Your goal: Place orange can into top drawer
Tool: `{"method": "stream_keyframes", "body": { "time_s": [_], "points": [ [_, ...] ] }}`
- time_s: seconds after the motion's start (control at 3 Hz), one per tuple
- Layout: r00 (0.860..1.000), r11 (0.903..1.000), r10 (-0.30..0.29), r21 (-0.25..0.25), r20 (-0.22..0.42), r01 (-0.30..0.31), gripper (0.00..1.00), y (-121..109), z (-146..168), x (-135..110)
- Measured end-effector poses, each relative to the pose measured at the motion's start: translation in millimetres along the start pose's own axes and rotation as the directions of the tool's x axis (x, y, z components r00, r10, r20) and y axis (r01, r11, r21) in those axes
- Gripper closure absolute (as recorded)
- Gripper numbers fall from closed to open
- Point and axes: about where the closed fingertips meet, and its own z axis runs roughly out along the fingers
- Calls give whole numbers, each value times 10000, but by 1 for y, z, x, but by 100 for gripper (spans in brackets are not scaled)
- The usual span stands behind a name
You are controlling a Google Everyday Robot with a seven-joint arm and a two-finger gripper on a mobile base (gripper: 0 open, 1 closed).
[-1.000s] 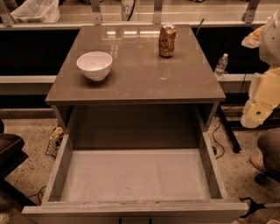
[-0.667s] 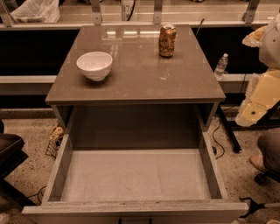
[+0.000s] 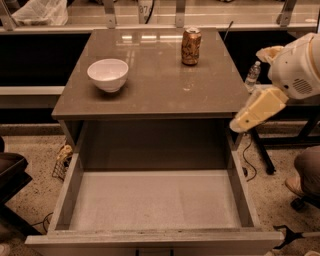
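A brown, glossy cabinet top point(image 3: 150, 97) fills the middle of the scene, standing on a speckled floor point(image 3: 35, 150), with a pale shelf rail running across the far background.

The orange can point(image 3: 191, 46) stands upright on the far right part of that top, close to the far edge, its silver lid facing up. It is well apart from the white bowl point(image 3: 107, 74), which sits on the left part of the same surface, a little nearer than the can.

Below and nearer, the top drawer point(image 3: 65, 195) is pulled out wide. Its pale grey bottom is bare, and its thick side walls reach toward the near edge of the view.

The gripper point(image 3: 250, 114) hangs at the right, off the cabinet, just beside the near right corner of the top and above the drawer's right wall. It is a cream-coloured piece slanting down and to the left from the rounded white arm point(image 3: 299, 70). It holds nothing and touches neither can nor drawer; it is spread wide.

Past the arm, on the right, a clear plastic bottle point(image 3: 252, 76) stands low beside the cabinet. A crumpled plastic bag point(image 3: 40, 11) lies at the far left.
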Motion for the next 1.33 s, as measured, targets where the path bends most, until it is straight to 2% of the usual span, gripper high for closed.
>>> {"method": "stream_keyframes", "body": {
  "time_s": [0.33, 0.67, 1.0, 1.33],
  "points": [
    [9803, 9971, 222, 667, 1963, -359, 0, -36, 30, -25],
    [9398, 9824, 107, 1718, 3415, -736, 0, -81, 44, -48],
    [9037, 9600, 224, 2433, 4276, -1389, 0, -114, 52, -59],
    [9040, 9596, 216, 2450, 4270, -1387, 0, -114, 52, -60]
  ]
}}
